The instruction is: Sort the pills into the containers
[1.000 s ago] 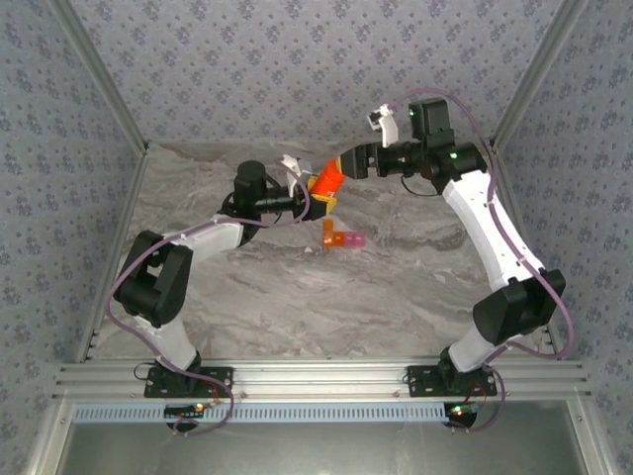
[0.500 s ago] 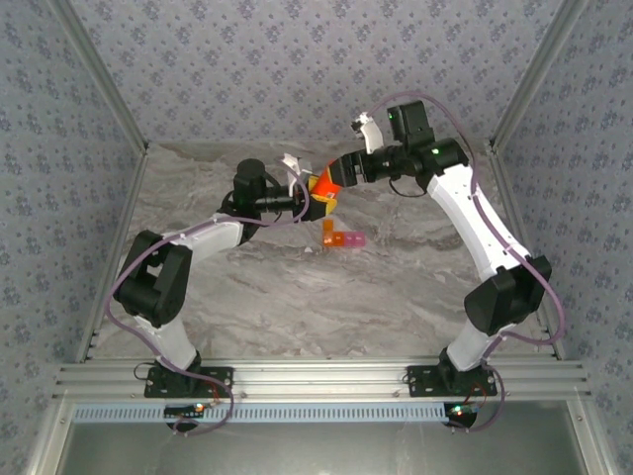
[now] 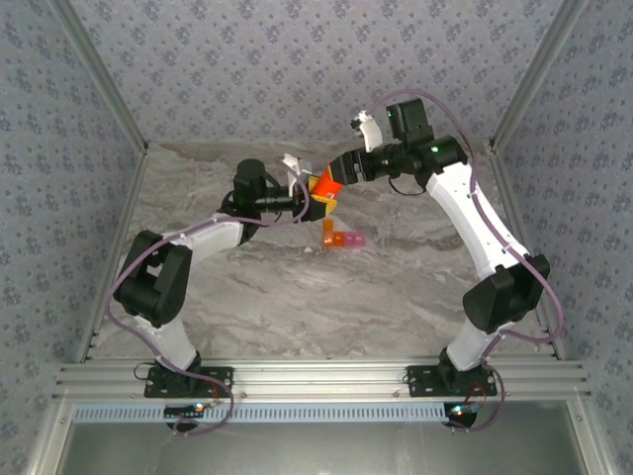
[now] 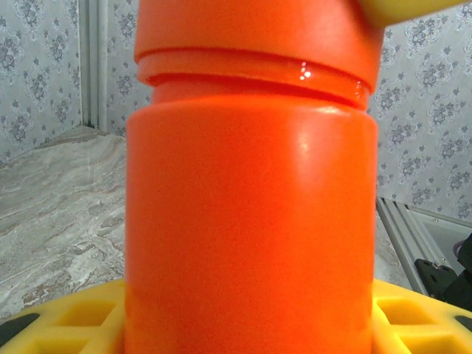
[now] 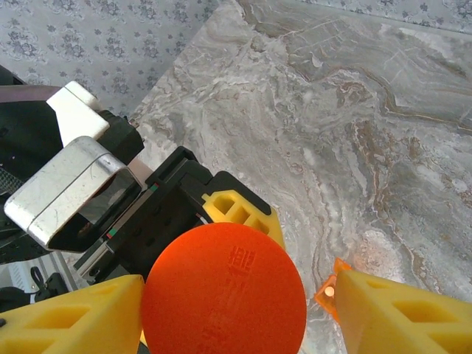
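- Our left gripper is clamped on the body of the orange bottle.
- Our right gripper straddles the bottle's cap, jaws parted, one finger clear of it.
- The pill box lies on the table, just nearer our bases, untouched.

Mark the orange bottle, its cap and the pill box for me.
orange bottle (image 4: pixel 251 221): left wrist view, middle of its body.
cap (image 5: pixel 225 295): right wrist view, centre of its top face.
pill box (image 3: pixel 343 238): top external view, where its orange and pink cells join.
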You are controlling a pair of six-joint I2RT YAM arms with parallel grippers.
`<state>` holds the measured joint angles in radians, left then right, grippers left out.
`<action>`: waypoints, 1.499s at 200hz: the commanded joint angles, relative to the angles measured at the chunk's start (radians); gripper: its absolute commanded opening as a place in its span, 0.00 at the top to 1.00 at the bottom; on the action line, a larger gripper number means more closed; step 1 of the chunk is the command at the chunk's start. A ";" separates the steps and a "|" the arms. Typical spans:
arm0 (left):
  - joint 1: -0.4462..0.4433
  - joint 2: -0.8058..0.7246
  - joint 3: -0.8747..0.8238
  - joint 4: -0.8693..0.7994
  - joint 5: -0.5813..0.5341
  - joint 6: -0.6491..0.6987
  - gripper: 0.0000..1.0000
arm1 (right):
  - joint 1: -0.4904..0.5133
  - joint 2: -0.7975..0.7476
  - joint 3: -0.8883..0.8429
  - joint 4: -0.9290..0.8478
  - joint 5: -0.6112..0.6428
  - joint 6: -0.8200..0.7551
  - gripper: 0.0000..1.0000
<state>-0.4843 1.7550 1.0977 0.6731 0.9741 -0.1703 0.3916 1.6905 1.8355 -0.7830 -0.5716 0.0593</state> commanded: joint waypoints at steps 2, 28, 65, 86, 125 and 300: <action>0.001 0.000 0.036 0.022 0.029 -0.009 1.00 | 0.007 0.016 0.038 -0.015 -0.012 -0.003 0.32; 0.002 0.000 0.038 0.022 0.030 -0.009 1.00 | 0.010 0.022 0.041 -0.022 -0.014 -0.004 0.42; 0.001 -0.003 0.037 0.036 0.024 -0.015 1.00 | 0.006 0.019 0.033 -0.045 0.002 -0.007 0.57; 0.001 -0.010 0.030 0.051 0.015 -0.013 1.00 | -0.020 0.010 0.002 -0.024 -0.011 0.036 0.60; 0.001 -0.020 0.018 0.071 -0.003 -0.014 1.00 | -0.093 -0.033 -0.117 0.136 -0.122 0.216 0.62; -0.003 -0.047 0.008 0.049 -0.086 0.041 1.00 | 0.019 0.008 -0.124 0.141 -0.084 0.278 0.63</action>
<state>-0.4767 1.7561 1.0985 0.6735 0.9096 -0.1669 0.3599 1.6718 1.6951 -0.5701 -0.6685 0.3500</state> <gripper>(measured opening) 0.532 0.459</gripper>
